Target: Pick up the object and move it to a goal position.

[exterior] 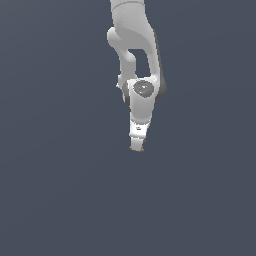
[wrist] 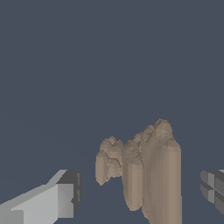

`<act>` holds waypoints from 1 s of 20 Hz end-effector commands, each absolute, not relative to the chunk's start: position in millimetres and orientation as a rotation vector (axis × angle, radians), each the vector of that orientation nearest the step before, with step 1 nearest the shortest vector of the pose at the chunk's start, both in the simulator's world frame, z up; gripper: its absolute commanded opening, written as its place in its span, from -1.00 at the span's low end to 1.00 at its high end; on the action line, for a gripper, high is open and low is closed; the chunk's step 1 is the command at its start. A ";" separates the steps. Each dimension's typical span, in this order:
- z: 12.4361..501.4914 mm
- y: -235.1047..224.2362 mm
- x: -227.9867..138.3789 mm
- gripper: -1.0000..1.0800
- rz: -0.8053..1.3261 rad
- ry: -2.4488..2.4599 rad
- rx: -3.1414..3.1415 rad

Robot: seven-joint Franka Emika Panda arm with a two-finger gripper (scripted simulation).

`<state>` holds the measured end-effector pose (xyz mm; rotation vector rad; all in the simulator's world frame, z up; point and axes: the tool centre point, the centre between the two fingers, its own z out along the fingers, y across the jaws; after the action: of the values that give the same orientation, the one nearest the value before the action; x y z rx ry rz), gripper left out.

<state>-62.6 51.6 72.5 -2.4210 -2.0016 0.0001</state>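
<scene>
1. In the exterior view we see the white arm reaching down from the top of the picture, over a plain dark grey-blue ground.
2. Its gripper points downward, and we see it nearly edge-on there, so that view alone does not show us how its jaws stand.
3. At the very tip of the gripper in the exterior view we make out only a small dark-brownish speck; it is too small for us to name with certainty.
4. In the wrist view the object fills the space between the two fingers: a brown-tan, lumpy, ridged mass.
5. In that view we see the jaws standing apart, one finger on one side of the object and the other finger on the other, with grey ground showing between each pad and the object.
6. We cannot tell whether the object rests on the ground or hangs clear of it.
</scene>
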 end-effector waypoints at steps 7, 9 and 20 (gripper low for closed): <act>50.7 51.5 -62.4 0.92 0.000 -2.004 -2.419; 50.7 51.5 -62.4 -1.00 0.000 -2.004 -2.419; 52.1 51.4 -62.5 -1.00 0.000 -2.005 -2.419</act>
<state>-62.5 51.7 51.5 -2.4189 -2.0049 0.0002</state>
